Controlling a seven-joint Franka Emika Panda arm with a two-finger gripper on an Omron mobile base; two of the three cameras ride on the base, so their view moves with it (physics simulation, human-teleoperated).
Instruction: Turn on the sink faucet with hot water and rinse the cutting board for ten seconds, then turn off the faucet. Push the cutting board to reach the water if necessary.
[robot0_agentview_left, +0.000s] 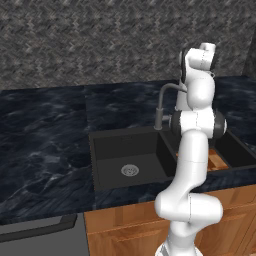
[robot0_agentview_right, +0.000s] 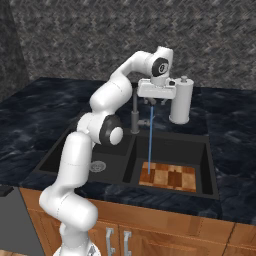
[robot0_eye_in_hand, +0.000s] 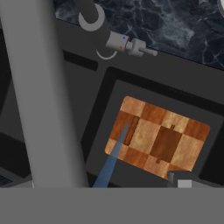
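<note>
Orange-brown checkered wooden cutting board (robot0_agentview_right: 168, 176) lies flat in the matte black sink's (robot0_agentview_right: 207, 165) right basin under a thin light-blue water stream (robot0_agentview_right: 150, 140), while above it the white claw (robot0_agentview_right: 153, 101), empty with jaw width unclear, hovers at the grey gooseneck faucet (robot0_agentview_right: 135, 114), near a white upright cylinder (robot0_agentview_right: 181, 102).

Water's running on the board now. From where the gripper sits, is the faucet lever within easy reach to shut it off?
Probably yes. The gripper hangs beside the faucet over the sink, and the lever juts out with nothing around it. The water lands on the cutting board below.
</note>
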